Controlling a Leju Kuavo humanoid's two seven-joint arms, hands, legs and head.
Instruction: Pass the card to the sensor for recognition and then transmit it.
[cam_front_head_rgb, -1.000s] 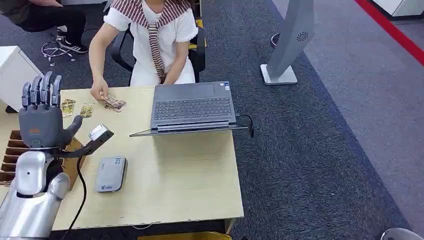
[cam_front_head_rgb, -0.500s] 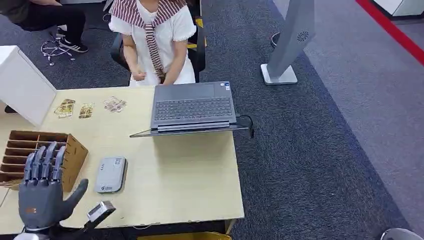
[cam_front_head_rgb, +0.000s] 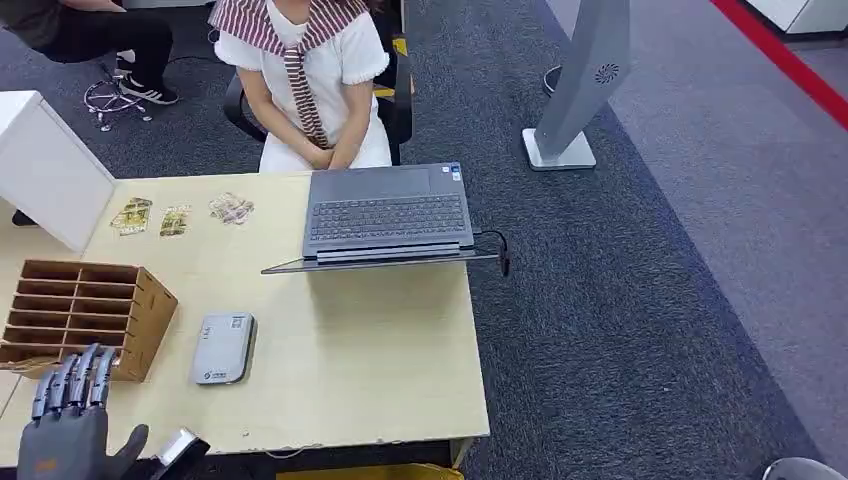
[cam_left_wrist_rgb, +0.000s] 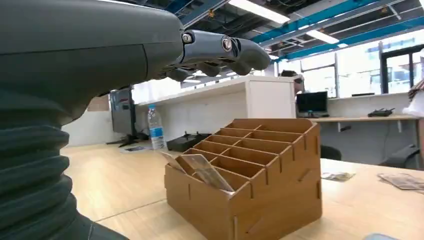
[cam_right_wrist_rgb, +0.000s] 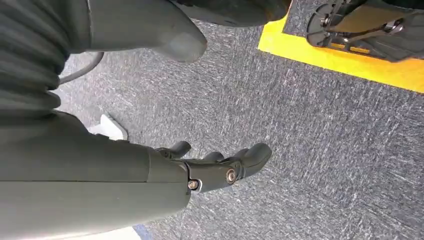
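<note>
Three patterned cards (cam_front_head_rgb: 174, 220) lie in a row on the far left part of the wooden table (cam_front_head_rgb: 370, 350), in front of a seated person (cam_front_head_rgb: 305, 80). The grey card sensor (cam_front_head_rgb: 223, 348) lies flat near the table's front left. My left hand (cam_front_head_rgb: 68, 435) is low at the table's near left corner, fingers straight and apart, holding nothing. In the left wrist view this hand (cam_left_wrist_rgb: 100, 55) hovers beside a wooden slotted box (cam_left_wrist_rgb: 250, 175) with cards in two slots. My right hand (cam_right_wrist_rgb: 150, 170) hangs over grey carpet, empty.
The wooden slotted box (cam_front_head_rgb: 85, 315) stands at the left edge beside the sensor. An open laptop (cam_front_head_rgb: 385, 215) sits at the back right of the table. A white box (cam_front_head_rgb: 45, 165) is at the far left. A grey kiosk stand (cam_front_head_rgb: 580, 90) rises from the carpet.
My left hand has dropped from raised over the table's left side down to its near corner. The person has drawn their hand back from the cards to their lap.
</note>
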